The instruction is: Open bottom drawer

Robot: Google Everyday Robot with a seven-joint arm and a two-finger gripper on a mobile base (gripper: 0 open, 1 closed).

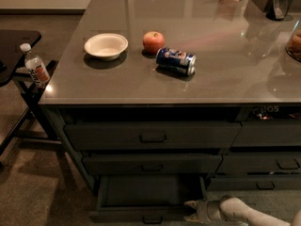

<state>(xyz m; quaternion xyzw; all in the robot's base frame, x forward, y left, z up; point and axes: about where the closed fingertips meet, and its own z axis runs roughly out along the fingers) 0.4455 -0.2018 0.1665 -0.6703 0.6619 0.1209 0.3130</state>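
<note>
slim dark grey bottom drawer [146,192] pulled out below two taller drawer fronts [153,136]; white gripper [189,211] at its right front corner.

Nothing reads cleanly: the soda can [176,60] on the countertop has blue, white and red print, the water bottle [36,69] at left a red-and-white label. Faint pale marking [270,109] under the right countertop edge, perhaps "05". Gripper [190,211] low, at the near right corner of the bottom drawer [141,215].
</note>
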